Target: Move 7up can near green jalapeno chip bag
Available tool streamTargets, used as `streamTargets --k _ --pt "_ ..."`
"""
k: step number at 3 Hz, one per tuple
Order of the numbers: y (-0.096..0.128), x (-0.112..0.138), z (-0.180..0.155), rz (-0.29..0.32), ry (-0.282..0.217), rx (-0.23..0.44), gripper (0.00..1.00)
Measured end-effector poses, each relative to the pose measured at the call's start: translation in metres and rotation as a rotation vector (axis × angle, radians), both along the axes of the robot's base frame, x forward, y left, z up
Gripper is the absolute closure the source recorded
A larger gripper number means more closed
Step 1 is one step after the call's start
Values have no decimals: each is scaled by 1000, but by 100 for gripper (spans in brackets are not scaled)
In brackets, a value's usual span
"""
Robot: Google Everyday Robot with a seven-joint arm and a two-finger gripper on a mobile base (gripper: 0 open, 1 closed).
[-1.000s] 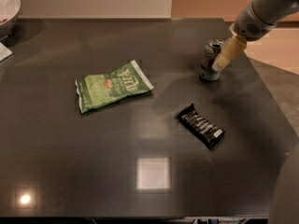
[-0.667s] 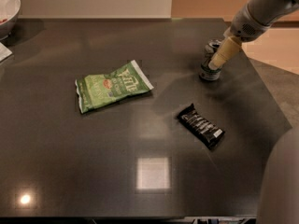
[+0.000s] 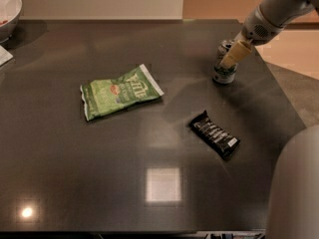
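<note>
Snack bag (image 3: 119,92), flat, crinkled, light green with white ends and a small red logo, lay left of centre on the dark glossy table (image 3: 75,173); its pale lettering was unreadable. A black wrapped snack bar (image 3: 214,134) lay further right. The small silver-white 7up can (image 3: 224,72) stood upright at far right, well apart from the bag. The tan gripper (image 3: 227,61) overlapped the can's top; its hold could not be determined.

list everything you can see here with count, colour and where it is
table: 1, dark glossy, fills the view
7up can: 1, silver-white and green, upright, table's far right
green jalapeno chip bag: 1, light green, flat, left of centre
snack bar: 1, black, right of centre, nearer than can
bowl: 1, white, top left corner, cut off
sheet: 1, white, left edge
arm: 1, grey, from top right
tool: 1, tan, against the can
robot body: 1, grey, bottom right
</note>
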State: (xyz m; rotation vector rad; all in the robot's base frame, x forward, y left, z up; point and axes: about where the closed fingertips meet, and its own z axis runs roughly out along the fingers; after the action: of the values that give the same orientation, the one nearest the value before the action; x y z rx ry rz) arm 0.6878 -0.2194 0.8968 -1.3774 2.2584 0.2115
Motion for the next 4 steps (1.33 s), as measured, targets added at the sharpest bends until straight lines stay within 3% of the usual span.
streamTargets --k 2,4 --pt "46 -8 16 113 -1 58 99" --pt "103 -12 11 246 25 102 100"
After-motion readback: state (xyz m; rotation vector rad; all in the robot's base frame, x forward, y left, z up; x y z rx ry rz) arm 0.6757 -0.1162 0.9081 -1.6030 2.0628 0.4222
